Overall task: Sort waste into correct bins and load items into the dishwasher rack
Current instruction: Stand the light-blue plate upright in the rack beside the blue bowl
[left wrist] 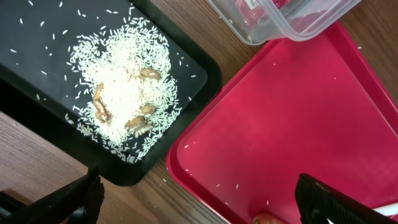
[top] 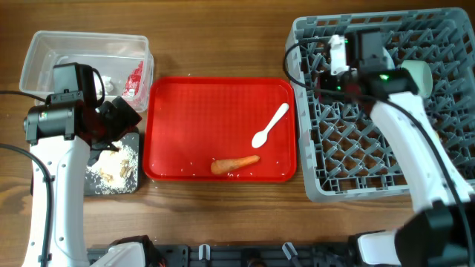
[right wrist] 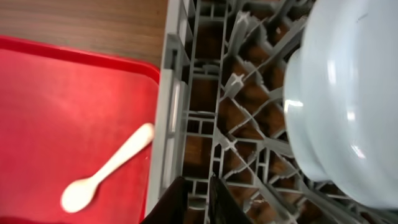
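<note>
Above the black tray's (left wrist: 37,68) edge, near the rice scraps (left wrist: 121,93), I saw my left tool (left wrist: 199,193) spread wide. My right tool (right wrist: 200,190) hung pinched closed, empty, above the grey rack (right wrist: 177,93)

You had the serving tray (top: 200,111) in the middle of the table (top: 223,222). On it the spoon (top: 270,126) lay toward the right side. The carrot (top: 234,164) lay near the front edge, to the left of the spoon and apart from it. At the left, the tub (top: 44,52) stood at the back, with the wrapper (top: 134,80) inside against its right wall. In front of the tub lay the flat tray (left wrist: 43,43), just beside the serving tray, and the rice scraps (top: 111,167) were heaped on it. At the right, the rack (top: 356,178) stood just beside the serving tray, and a dish (right wrist: 348,99) stood inside it.
</note>
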